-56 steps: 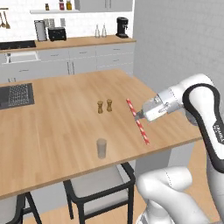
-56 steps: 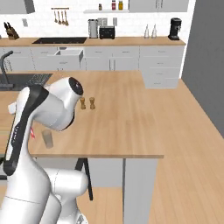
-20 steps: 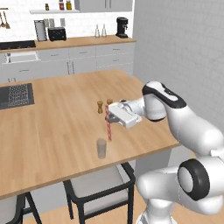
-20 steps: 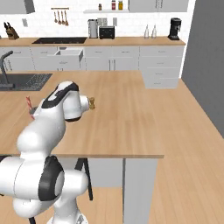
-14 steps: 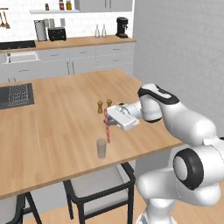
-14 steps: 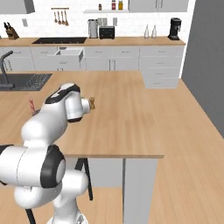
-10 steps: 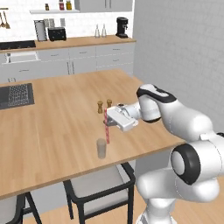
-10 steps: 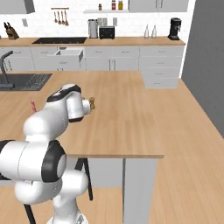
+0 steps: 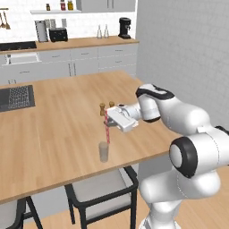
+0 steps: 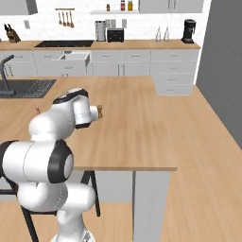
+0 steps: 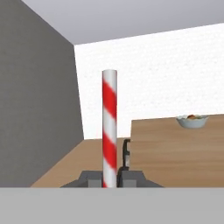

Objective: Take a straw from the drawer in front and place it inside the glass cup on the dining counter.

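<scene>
The red-and-white striped straw (image 9: 107, 129) stands upright, with my gripper (image 9: 108, 117) shut on its upper part. Its lower end is at the mouth of the glass cup (image 9: 103, 152); whether it is inside I cannot tell. The cup stands near the front edge of the dining counter (image 9: 53, 120). In the hand view the straw (image 11: 109, 131) rises between the fingertips of the gripper (image 11: 109, 181). A bit of the straw (image 10: 37, 109) peeks out beside my arm in the right base view, where the cup is hidden. The drawer (image 10: 74, 57) stands open in the far cabinets.
Two brown shakers (image 9: 106, 107) stand just behind the gripper. A dark inset sink (image 9: 15, 96) lies at the counter's left. Black-framed chairs (image 9: 105, 190) are tucked under the front edge. In the hand view a bowl (image 11: 192, 121) sits on a wooden top.
The gripper has carried the straw a little to the left, bringing it upright over the glass cup. Cup and shakers have not moved.
</scene>
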Robot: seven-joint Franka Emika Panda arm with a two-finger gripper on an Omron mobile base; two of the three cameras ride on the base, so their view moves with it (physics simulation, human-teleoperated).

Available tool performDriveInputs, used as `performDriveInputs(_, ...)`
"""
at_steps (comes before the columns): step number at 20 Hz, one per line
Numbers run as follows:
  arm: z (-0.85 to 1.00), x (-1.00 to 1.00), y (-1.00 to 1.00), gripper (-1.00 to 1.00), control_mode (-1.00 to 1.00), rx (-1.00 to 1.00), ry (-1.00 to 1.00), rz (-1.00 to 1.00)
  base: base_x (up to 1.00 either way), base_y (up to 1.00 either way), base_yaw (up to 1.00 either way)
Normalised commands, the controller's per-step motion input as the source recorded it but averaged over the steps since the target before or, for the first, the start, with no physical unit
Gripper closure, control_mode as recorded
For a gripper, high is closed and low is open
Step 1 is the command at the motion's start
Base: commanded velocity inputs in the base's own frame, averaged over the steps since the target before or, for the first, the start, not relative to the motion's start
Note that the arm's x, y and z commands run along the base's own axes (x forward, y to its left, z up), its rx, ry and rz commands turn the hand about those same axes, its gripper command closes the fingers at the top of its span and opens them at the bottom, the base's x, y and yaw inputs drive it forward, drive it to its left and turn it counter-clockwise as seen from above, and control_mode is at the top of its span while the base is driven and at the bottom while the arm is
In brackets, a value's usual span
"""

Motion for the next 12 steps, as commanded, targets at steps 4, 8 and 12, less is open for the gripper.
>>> performDriveInputs(4, -0.26, 0.11, 0.04, 1.0, -1.0, 0.0, -0.01, 0.0, 0.0, 0.0, 0.0)
performDriveInputs(8, -0.22, 0.04, 0.15, 1.0, -1.0, 0.0, 0.0, 0.0, 0.0, 0.0, 0.0)
performDriveInputs(12, -0.16, 0.12, 0.12, 1.0, -1.0, 0.0, -0.01, 0.0, 0.0, 0.0, 0.0)
